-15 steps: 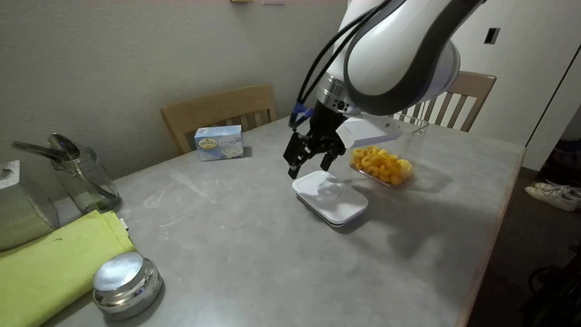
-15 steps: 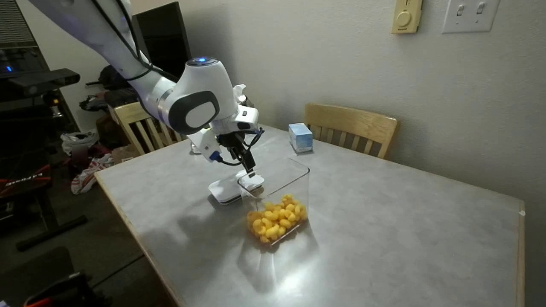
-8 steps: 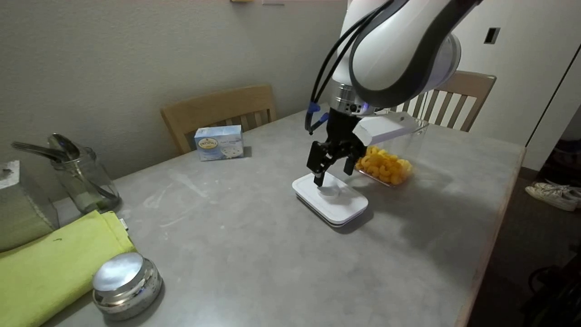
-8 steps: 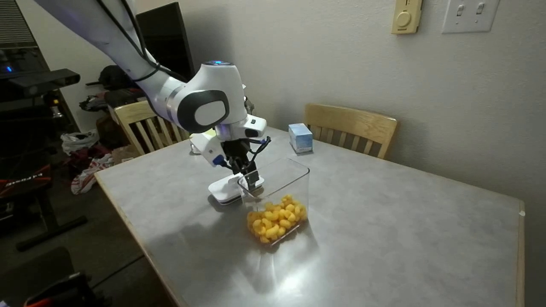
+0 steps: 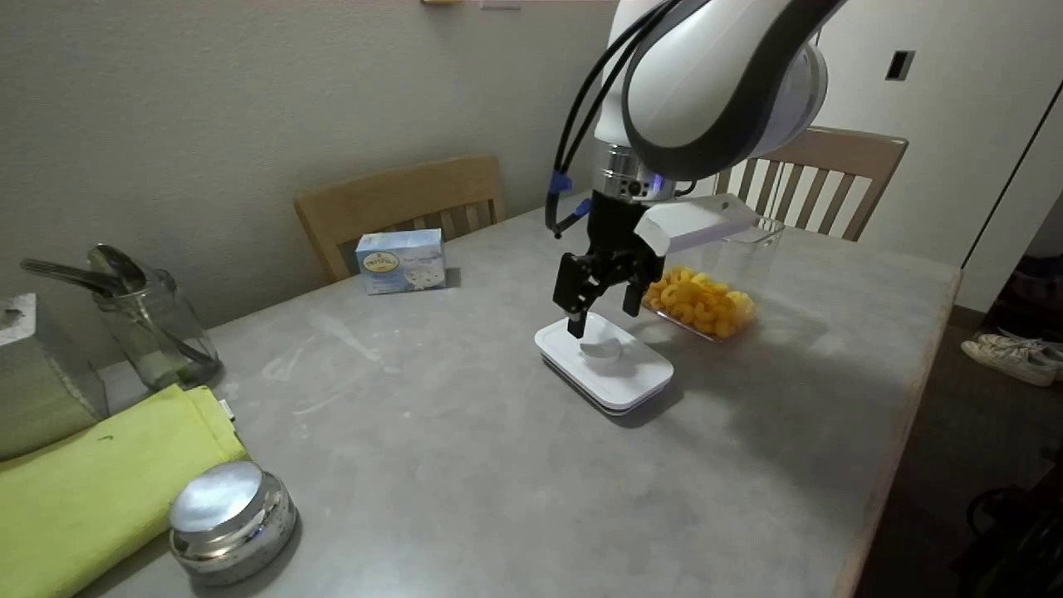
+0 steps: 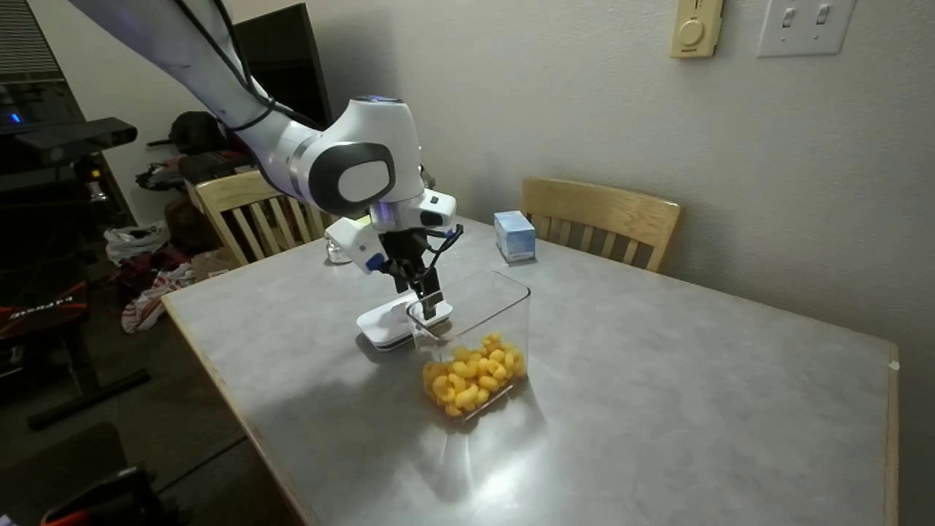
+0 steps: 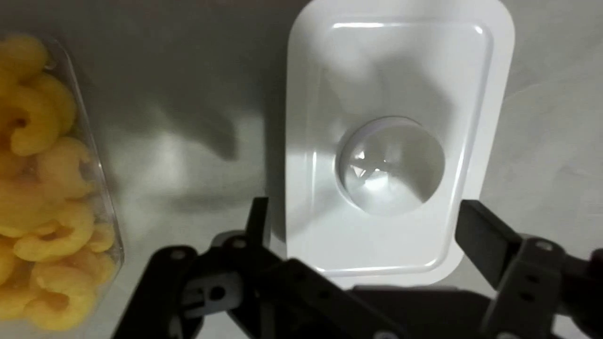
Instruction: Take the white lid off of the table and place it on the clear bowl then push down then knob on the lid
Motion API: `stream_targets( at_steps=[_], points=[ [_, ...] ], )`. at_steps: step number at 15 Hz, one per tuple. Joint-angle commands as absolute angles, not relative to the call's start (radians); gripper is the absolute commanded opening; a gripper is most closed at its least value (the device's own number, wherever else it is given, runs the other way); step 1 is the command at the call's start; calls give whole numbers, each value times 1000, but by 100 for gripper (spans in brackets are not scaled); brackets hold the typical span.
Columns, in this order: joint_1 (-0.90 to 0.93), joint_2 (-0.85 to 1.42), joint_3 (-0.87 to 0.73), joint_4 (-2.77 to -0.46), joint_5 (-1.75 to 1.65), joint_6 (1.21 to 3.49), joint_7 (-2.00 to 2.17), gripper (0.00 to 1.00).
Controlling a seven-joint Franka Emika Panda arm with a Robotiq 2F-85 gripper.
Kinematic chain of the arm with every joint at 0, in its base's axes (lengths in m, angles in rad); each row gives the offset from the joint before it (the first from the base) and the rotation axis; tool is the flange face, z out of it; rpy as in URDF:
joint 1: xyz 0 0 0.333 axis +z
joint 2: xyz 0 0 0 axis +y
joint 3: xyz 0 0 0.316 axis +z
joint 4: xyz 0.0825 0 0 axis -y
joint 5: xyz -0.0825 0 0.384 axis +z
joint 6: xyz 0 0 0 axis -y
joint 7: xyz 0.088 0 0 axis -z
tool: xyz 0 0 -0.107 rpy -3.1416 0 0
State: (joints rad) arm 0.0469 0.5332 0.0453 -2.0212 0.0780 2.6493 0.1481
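White lid (image 5: pixel 619 375) on the table (image 5: pixel 448 465), gripper (image 7: pixel 365 205) spread wide over it, contact between them unclear

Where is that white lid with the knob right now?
In an exterior view, the white lid lies on the table, right of centre, beneath the fingers; the clear bowl of orange-yellow pieces stands beyond it, to the right.

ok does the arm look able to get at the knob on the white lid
Probably yes. The fingers are open above the white lid, apparently wider apart than the knob, and nothing visible blocks the way; the clear bowl stands off to one side.
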Motion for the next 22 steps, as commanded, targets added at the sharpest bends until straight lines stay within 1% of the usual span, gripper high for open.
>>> stream_targets(
  at_steps=[1, 10, 15, 16, 17, 18, 19, 20, 22],
  points=[
    [56, 555, 44, -1985, 79, 2607, 132, 100],
    [69, 640, 35, -1902, 67, 2576, 134, 100],
    [71, 637, 36, -1867, 73, 2488, 147, 100],
    [70, 635, 38, -1861, 75, 2463, 147, 83],
    [71, 633, 38, -1857, 77, 2445, 150, 77],
    [71, 631, 38, -1853, 77, 2427, 152, 66],
    [71, 630, 39, -1849, 78, 2414, 152, 62],
    [72, 629, 38, -1846, 78, 2402, 153, 64],
    [72, 630, 39, -1839, 79, 2382, 154, 57]
  ],
)
